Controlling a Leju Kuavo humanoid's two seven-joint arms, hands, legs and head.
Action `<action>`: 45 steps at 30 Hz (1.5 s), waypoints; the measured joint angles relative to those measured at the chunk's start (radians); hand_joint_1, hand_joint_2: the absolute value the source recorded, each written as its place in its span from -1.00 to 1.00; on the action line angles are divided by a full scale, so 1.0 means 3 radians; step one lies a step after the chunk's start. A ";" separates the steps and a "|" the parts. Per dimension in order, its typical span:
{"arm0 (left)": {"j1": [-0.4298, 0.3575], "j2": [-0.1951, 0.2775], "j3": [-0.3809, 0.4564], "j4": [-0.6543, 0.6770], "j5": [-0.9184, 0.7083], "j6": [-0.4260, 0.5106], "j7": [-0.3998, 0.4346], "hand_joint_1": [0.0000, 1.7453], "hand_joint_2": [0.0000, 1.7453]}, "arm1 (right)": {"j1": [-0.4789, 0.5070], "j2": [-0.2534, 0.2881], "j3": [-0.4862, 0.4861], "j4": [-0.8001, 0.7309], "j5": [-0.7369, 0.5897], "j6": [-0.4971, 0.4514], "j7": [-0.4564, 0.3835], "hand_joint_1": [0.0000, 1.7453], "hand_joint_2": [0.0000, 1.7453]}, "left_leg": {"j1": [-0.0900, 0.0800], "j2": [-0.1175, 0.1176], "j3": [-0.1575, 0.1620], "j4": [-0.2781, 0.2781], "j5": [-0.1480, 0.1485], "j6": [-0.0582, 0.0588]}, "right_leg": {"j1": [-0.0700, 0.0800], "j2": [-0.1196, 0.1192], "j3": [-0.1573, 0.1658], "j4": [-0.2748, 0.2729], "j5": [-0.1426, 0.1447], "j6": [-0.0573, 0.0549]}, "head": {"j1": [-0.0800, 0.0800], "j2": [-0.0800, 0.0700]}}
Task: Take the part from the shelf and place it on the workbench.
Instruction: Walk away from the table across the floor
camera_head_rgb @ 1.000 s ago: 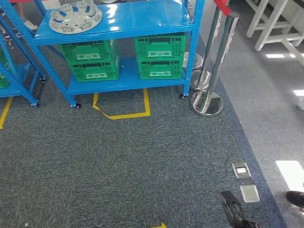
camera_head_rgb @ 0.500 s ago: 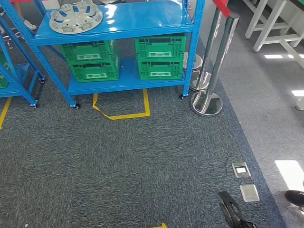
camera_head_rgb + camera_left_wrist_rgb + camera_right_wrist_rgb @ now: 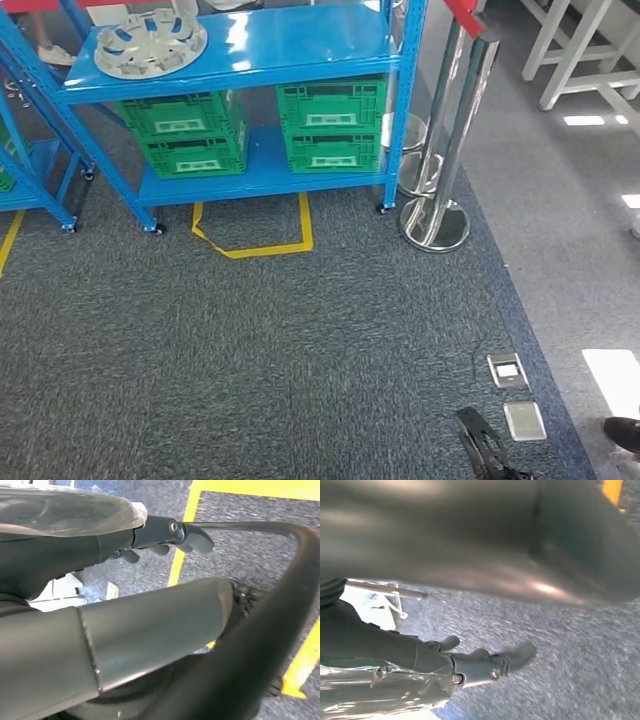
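Blue shelf (image 3: 249, 45) ahead, part not yet in either robot hand — you are in the approach step.

The part (image 3: 151, 42), a pale round wheel-cover-like disc, lies flat on the shelf's upper board toward its left end, above the green crates (image 3: 189, 130) on the lower board. The yellow floor marking (image 3: 256, 235) sits just in front of the shelf's base, and the chrome posts (image 3: 438, 150) stand beside the shelf's right upright. Your left robot hand (image 3: 166, 535) hangs over the carpet with fingers stretched out and nothing in them; your right robot hand (image 3: 478, 665) likewise — extended, empty. Next, I judge, you must close on the shelf, stop at the yellow marking, then raise both arms toward the disc. The desk lies somewhere off the shelf's right side, I cannot tell where.
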 joint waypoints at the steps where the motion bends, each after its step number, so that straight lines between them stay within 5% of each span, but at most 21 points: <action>1: -0.0001 0.0001 0.0000 0.0000 0.0000 0.0000 0.0000 -1.00 -1.00 | 0.0002 0.0002 0.0004 0.0001 0.0000 0.0000 0.0002 -1.00 -1.00 | 0.0001 0.0029 -0.0043 0.0087 -0.0035 -0.0004 | 0.0006 -0.0005 0.0008 -0.0001 -0.0005 -0.0022 | -0.0014 0.0000; 4: -0.0015 -0.0003 0.0000 -0.0001 0.0000 -0.0001 0.0000 -1.00 -1.00 | -0.0001 0.0003 0.0008 0.0003 0.0000 -0.0005 0.0000 -1.00 -1.00 | -0.0018 0.0102 -0.0451 0.0771 -0.0274 0.0014 | 0.0042 -0.0034 0.0036 -0.0013 -0.0029 -0.0075 | -0.0048 0.0000; 6: -0.0014 -0.0008 0.0000 -0.0001 0.0000 -0.0003 0.0000 -1.00 -1.00 | -0.0001 0.0003 0.0012 0.0006 0.0003 -0.0005 0.0001 -1.00 -1.00 | -0.0048 0.0102 -0.0727 0.1136 -0.0320 0.0054 | 0.0085 -0.0051 0.0059 -0.0016 -0.0057 -0.0111 | -0.0049 0.0000; 8: -0.0005 -0.0011 0.0000 -0.0001 0.0000 -0.0004 -0.0001 -1.00 -1.00 | -0.0002 0.0003 0.0022 0.0008 0.0008 -0.0003 0.0001 -1.00 -1.00 | -0.0100 0.0101 -0.0751 0.0996 -0.0110 0.0147 | 0.0135 -0.0056 0.0109 -0.0021 -0.0091 -0.0140 | -0.0050 0.0000; 10: -0.0003 0.0004 0.0000 0.0000 0.0000 -0.0005 -0.0005 -1.00 -1.00 | -0.0006 0.0011 0.0031 0.0008 0.0010 -0.0003 0.0000 -1.00 -1.00 | -0.0178 0.0107 -0.0585 0.0540 0.0163 0.0293 | 0.0173 -0.0060 0.0165 -0.0053 -0.0125 -0.0158 | -0.0041 0.0000; 11: -0.0006 0.0015 0.0000 0.0000 0.0000 -0.0005 -0.0009 -1.00 -1.00 | -0.0010 0.0018 0.0033 0.0008 0.0010 -0.0003 -0.0001 -1.00 -1.00 | -0.0209 0.0113 -0.0498 0.0335 0.0227 0.0355 | 0.0180 -0.0062 0.0186 -0.0077 -0.0139 -0.0159 | -0.0033 0.0000; 13: -0.0017 0.0031 0.0000 0.0000 0.0000 -0.0006 -0.0013 -1.00 -1.00 | -0.0015 0.0029 0.0036 0.0008 0.0010 -0.0004 -0.0001 -1.00 -1.00 | -0.0242 0.0120 -0.0390 0.0118 0.0216 0.0412 | 0.0177 -0.0075 0.0230 -0.0118 -0.0134 -0.0140 | -0.0025 0.0000; 17: -0.0005 0.0027 0.0000 -0.0001 0.0000 -0.0013 -0.0018 -1.00 -1.00 | -0.0014 0.0028 0.0044 0.0009 0.0010 -0.0005 -0.0002 -1.00 -1.00 | -0.0208 0.0108 -0.0184 -0.0073 0.0222 0.0391 | 0.0165 -0.0086 0.0276 0.0010 -0.0189 -0.0075 | -0.0028 0.0000; 21: -0.0003 0.0015 -0.0001 -0.0001 0.0000 -0.0031 -0.0019 -1.00 -1.00 | -0.0018 0.0016 0.0052 0.0011 0.0007 -0.0008 -0.0004 -1.00 -1.00 | -0.0192 0.0099 -0.0094 -0.0091 0.0171 0.0360 | 0.0132 -0.0080 -0.0172 0.0731 -0.0483 -0.0003 | -0.0008 0.0000; 23: 0.0009 0.0002 -0.0001 -0.0001 -0.0001 -0.0035 -0.0020 -1.00 -1.00 | -0.0003 0.0013 0.0054 0.0012 0.0002 -0.0007 -0.0002 -1.00 -1.00 | -0.0170 0.0089 -0.0034 -0.0086 0.0122 0.0327 | 0.0106 -0.0081 -0.0224 0.0653 -0.0332 0.0038 | -0.0001 0.0000; 25: 0.0019 -0.0002 -0.0001 0.0000 -0.0004 -0.0037 -0.0024 -1.00 -1.00 | 0.0005 0.0010 0.0056 0.0014 -0.0004 -0.0004 -0.0001 -1.00 -1.00 | -0.0145 0.0085 0.0033 -0.0072 0.0063 0.0281 | 0.0081 -0.0076 -0.0102 0.0231 -0.0033 0.0078 | 0.0008 0.0000; 27: 0.0008 0.0001 -0.0002 0.0000 -0.0010 -0.0037 -0.0030 -1.00 -1.00 | 0.0001 0.0007 0.0057 0.0018 -0.0010 -0.0001 0.0000 -1.00 -1.00 | -0.0139 0.0085 0.0051 -0.0043 0.0016 0.0234 | 0.0083 -0.0062 -0.0012 -0.0048 0.0056 0.0046 | 0.0012 0.0000; 30: -0.0006 0.0007 -0.0003 0.0000 -0.0016 -0.0036 -0.0034 -1.00 -1.00 | 0.0002 0.0003 0.0058 0.0025 -0.0018 0.0003 0.0003 -1.00 -1.00 | -0.0145 0.0085 0.0049 0.0000 -0.0014 0.0176 | 0.0096 -0.0054 0.0019 -0.0077 0.0034 -0.0088 | -0.0002 0.0000; 32: -0.0004 0.0010 -0.0003 0.0000 -0.0018 -0.0034 -0.0037 -1.00 -1.00 | 0.0008 0.0004 0.0059 0.0028 -0.0020 0.0001 0.0004 -1.00 -1.00 | -0.0140 0.0090 -0.0008 0.0149 -0.0063 0.0139 | 0.0083 -0.0057 0.0069 -0.0089 0.0039 -0.0122 | -0.0020 0.0000; 36: -0.0016 0.0007 -0.0005 0.0000 -0.0021 -0.0030 -0.0042 -1.00 -1.00 | -0.0002 0.0003 0.0059 0.0028 -0.0020 -0.0002 0.0000 -1.00 -1.00 | -0.0114 0.0097 -0.0544 0.0958 -0.0350 0.0094 | 0.0077 -0.0063 0.0094 -0.0098 0.0013 -0.0146 | -0.0055 0.0000; 38: -0.0008 0.0005 -0.0005 0.0000 -0.0022 -0.0029 -0.0042 -1.00 -1.00 | -0.0002 0.0003 0.0060 0.0028 -0.0020 -0.0002 0.0000 -1.00 -1.00 | -0.0109 0.0097 -0.0653 0.0960 -0.0254 0.0096 | 0.0077 -0.0058 0.0119 -0.0098 -0.0013 -0.0147 | -0.0056 0.0000; 40: -0.0003 0.0007 -0.0005 0.0000 -0.0024 -0.0028 -0.0045 -1.00 -1.00 | -0.0003 0.0003 0.0060 0.0028 -0.0024 -0.0002 0.0000 -1.00 -1.00 | -0.0107 0.0099 -0.0530 0.0523 0.0050 0.0115 | 0.0076 -0.0054 0.0152 -0.0100 -0.0042 -0.0134 | -0.0056 0.0000; 41: -0.0005 0.0008 -0.0006 0.0000 -0.0025 -0.0028 -0.0049 -1.00 -1.00 | -0.0006 0.0003 0.0060 0.0028 -0.0029 -0.0002 0.0000 -1.00 -1.00 | -0.0113 0.0103 -0.0462 0.0320 0.0125 0.0124 | 0.0078 -0.0050 0.0168 -0.0102 -0.0055 -0.0122 | -0.0057 0.0000; 43: -0.0013 0.0008 -0.0011 0.0000 -0.0027 -0.0028 -0.0055 -1.00 -1.00 | -0.0009 0.0003 0.0060 0.0028 -0.0039 -0.0002 0.0002 -1.00 -1.00 | -0.0129 0.0108 -0.0400 0.0130 0.0139 0.0151 | 0.0084 -0.0050 0.0168 -0.0105 -0.0078 -0.0085 | -0.0057 0.0000; 45: -0.0010 0.0003 -0.0020 0.0000 -0.0028 -0.0028 -0.0057 -1.00 -1.00 | -0.0010 0.0002 0.0061 0.0028 -0.0042 -0.0002 0.0003 -1.00 -1.00 | -0.0132 0.0109 -0.0391 0.0132 0.0153 0.0164 | 0.0091 -0.0055 0.0167 -0.0106 -0.0113 -0.0056 | -0.0052 0.0000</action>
